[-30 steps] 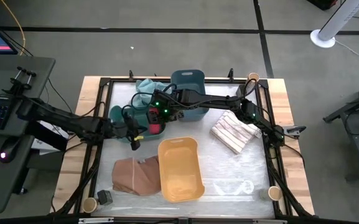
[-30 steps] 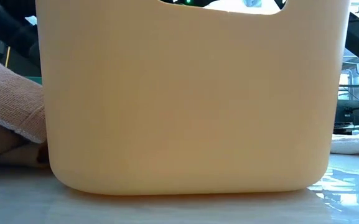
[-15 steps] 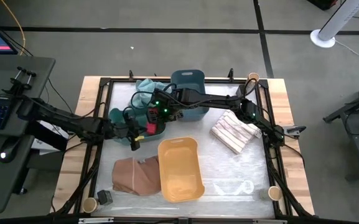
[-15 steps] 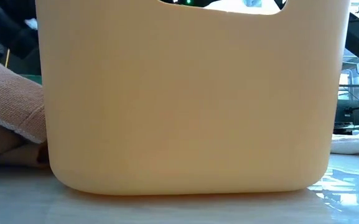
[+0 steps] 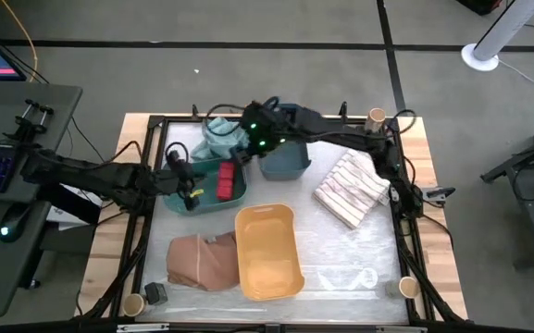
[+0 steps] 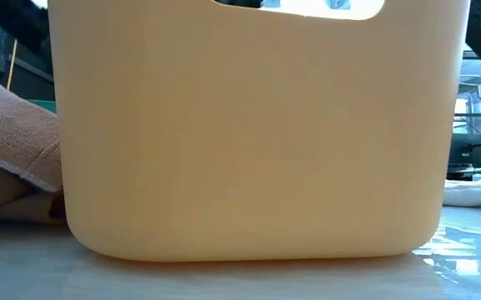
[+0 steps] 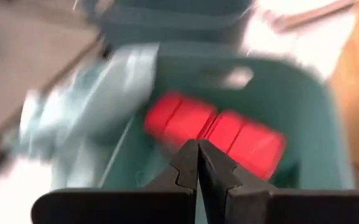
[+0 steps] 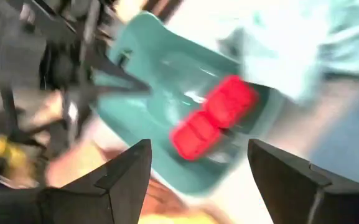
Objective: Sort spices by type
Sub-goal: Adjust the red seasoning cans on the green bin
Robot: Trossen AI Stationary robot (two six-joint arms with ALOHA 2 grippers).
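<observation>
Two red boxy spices (image 5: 227,181) lie side by side on the floor of the green bin (image 5: 204,185); they also show in the left wrist view (image 7: 216,130) and the right wrist view (image 8: 213,118). My left gripper (image 5: 192,191) is shut and hangs just left of them over the bin, its own fingertips (image 7: 198,162) closed on nothing. My right gripper (image 5: 244,148) hovers open above the bin's far right corner, nothing between its fingers (image 8: 198,155). A dark grey spice (image 5: 155,293) sits at the near left. Tan jars stand at table corners (image 5: 134,303), (image 5: 407,288), (image 5: 375,116).
A blue bin (image 5: 283,157) stands behind the green one, with a teal cloth (image 5: 220,134) beside it. The yellow bin (image 5: 268,252) is at the near middle and fills the low view (image 6: 248,133). A tan cloth (image 5: 202,261) lies to its left, a striped cloth (image 5: 350,190) at the right.
My right gripper has risen from the green bin toward the far edge and rolled, staying open. My left gripper has drawn up and back toward the table's left, still shut. The red spices stay in the green bin.
</observation>
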